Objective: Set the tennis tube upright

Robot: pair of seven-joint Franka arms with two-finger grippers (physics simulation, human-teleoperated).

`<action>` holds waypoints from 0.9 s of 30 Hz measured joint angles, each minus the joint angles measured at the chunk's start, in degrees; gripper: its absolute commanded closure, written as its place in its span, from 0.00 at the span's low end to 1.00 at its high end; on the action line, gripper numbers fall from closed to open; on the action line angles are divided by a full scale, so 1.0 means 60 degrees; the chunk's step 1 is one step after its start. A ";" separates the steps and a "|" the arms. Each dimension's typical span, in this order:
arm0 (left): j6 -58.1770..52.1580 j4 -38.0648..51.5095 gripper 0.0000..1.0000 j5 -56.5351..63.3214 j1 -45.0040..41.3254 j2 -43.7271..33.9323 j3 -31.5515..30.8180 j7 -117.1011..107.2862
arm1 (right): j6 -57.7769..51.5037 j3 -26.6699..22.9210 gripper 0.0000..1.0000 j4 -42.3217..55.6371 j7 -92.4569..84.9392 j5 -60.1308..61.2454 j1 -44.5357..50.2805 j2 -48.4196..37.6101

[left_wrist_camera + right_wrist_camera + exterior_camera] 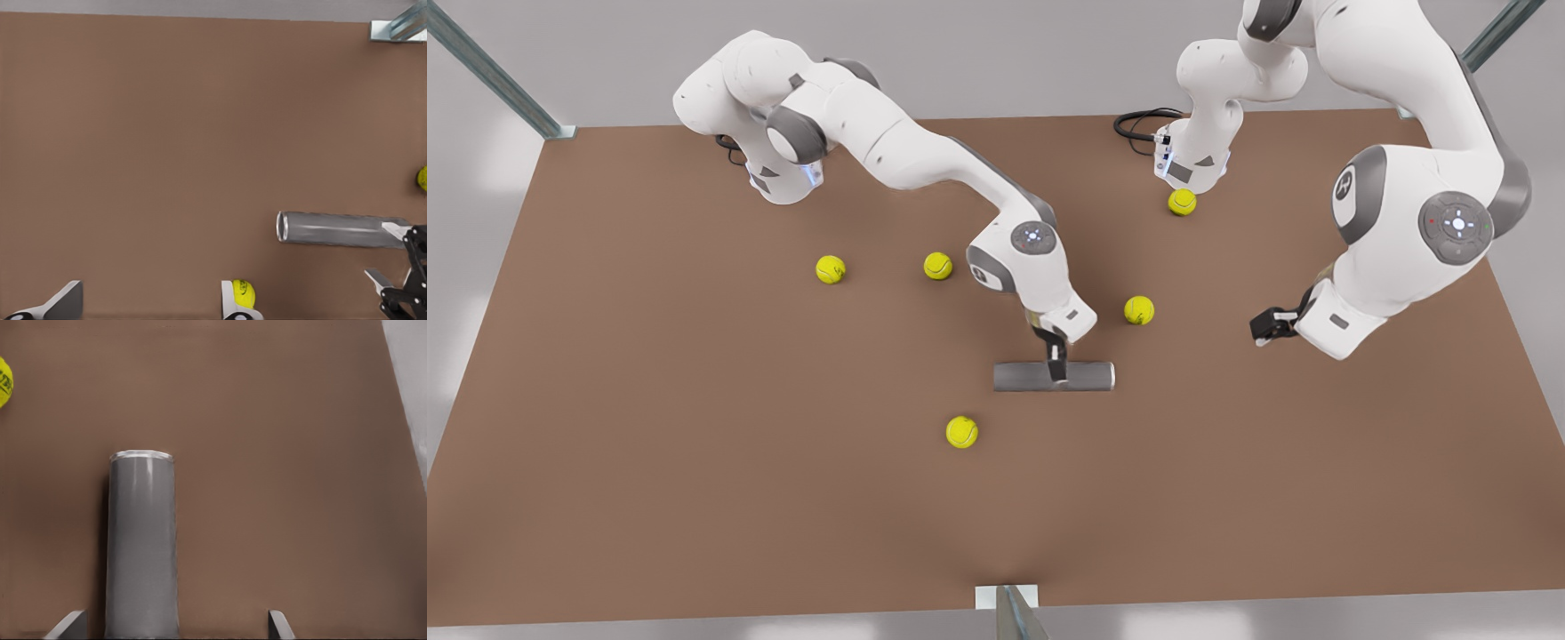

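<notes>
Balls first, since they sit nearest the desk's (649, 498) edge on the front view's left. Two tennis balls (830, 268) (937, 265) lie side by side, and a third ball (961, 432) is nearer the edge at the bottom of the front view. All three are well away from the action, so I wouldn't expect them to matter.

Next comes the tennis tube (1054, 376), lying flat on its side around the middle of the desk, its length running along that bottom edge. So it's not upright yet.

The right gripper (1056, 366) is down over it about midway along. Its jaws are spread wide and straddle the tube without squeezing it. In the right wrist view the tube (141, 547) sits off-centre between the fingers (67, 625), much closer to one than the other. My guess is it's lined up for a mid-body pinch, so the tube can be lifted and swung vertical. The offset could nudge or roll the tube as the jaws close.

Past that is a fourth ball (1138, 309) just behind the tube's end, and a fifth (1182, 202) near the far arm base.

Last is the left gripper (1261, 329), hanging toward the edge on the front view's right. Its jaws are spread, hold nothing and point down at bare desk. It looks like it's just waiting.
</notes>
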 measured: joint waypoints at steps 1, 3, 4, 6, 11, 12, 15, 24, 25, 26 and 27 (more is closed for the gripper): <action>-0.0006 -0.0001 0.00 -0.0004 -0.0106 0.0000 -0.0047 -0.0061 | -0.0687 -0.0039 0.00 0.0016 0.0033 0.0090 -0.0147 -0.0727; -0.0005 0.0003 0.00 -0.0054 -0.0257 0.0007 -0.0086 -0.0196 | -0.2568 -0.0356 0.00 0.0002 0.0317 0.0319 -0.0747 -0.1931; -0.0001 0.0010 0.00 -0.0113 -0.0284 0.0004 -0.0093 -0.0271 | -0.3606 -0.0724 0.00 -0.0015 0.0516 0.0623 -0.1247 -0.2328; 0.0011 0.0028 0.00 -0.0193 -0.0295 0.0020 -0.0097 -0.0409 | -0.5493 -0.2146 0.00 -0.0127 0.0883 0.1314 -0.1944 -0.3164; 0.0427 0.0044 0.00 -0.0355 -0.1431 0.0459 -0.0095 -0.1436 | -0.8491 -0.3771 0.00 -0.1852 0.1924 0.1553 -0.3147 -0.6386; 0.0631 0.0047 0.00 -0.0372 -0.1806 0.0669 -0.0098 -0.1874 | -0.8862 -0.3810 0.00 -0.2158 0.2134 0.1437 -0.3366 -0.6912; 0.1598 0.0062 0.00 -0.0373 -0.3034 0.1564 -0.0099 -0.3675 | -0.9698 -0.3845 0.00 -0.2237 0.2698 0.1225 -0.4151 -0.7211; 0.5041 -0.1700 0.00 -0.0402 -0.4285 0.2647 -0.0095 -0.9522 | -1.0456 -0.2507 0.00 -0.2232 0.3916 0.1152 -0.6079 -0.6437; 0.5554 -0.2402 0.00 -0.0406 -0.4287 0.2532 -0.0088 -1.0047 | -1.0365 -0.2357 0.00 -0.2380 0.4016 0.1062 -0.6157 -0.6530; 0.6040 -0.2818 0.00 -0.0409 -0.4293 0.2537 -0.0084 -1.0545 | -1.0281 -0.2282 0.00 -0.2460 0.4111 0.0994 -0.6198 -0.6576; 0.6473 -0.3035 0.00 -0.0411 -0.4295 0.2600 -0.0080 -1.1016 | -1.0210 -0.2243 0.00 -0.2498 0.4200 0.0940 -0.6227 -0.6576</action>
